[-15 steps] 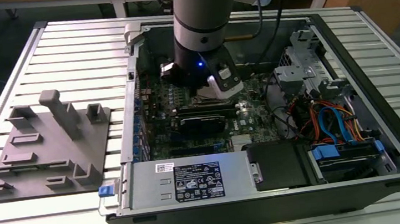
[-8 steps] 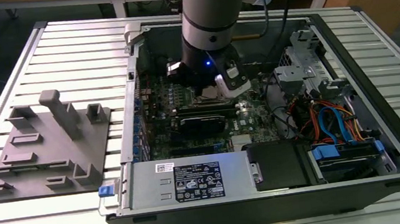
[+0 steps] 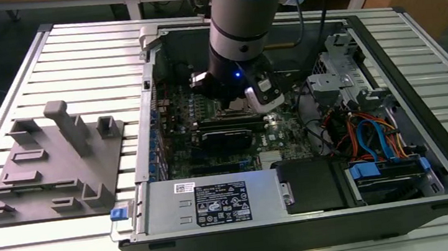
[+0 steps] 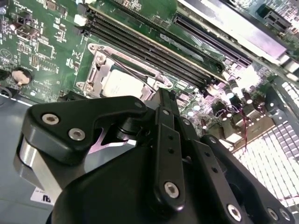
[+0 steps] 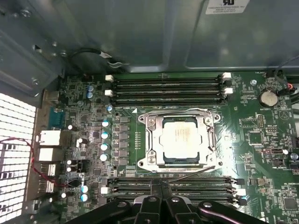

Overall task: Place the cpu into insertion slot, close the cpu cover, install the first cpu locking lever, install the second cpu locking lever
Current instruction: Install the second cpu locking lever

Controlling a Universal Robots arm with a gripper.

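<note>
arm vertical over mobo; gripper [image 5: 161,196] beside cpu cover [image 5: 181,139]

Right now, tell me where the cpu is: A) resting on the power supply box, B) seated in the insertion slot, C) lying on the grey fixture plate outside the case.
B: in the first wrist view the cpu sits within the insertion slot, framed by the cpu cover.

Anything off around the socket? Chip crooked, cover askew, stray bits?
Nothing stands out. The cpu lies flat and square in the insertion slot, the cpu cover frames it evenly, and a thin lever rod runs along one edge. No debris on the surrounding board.
</note>
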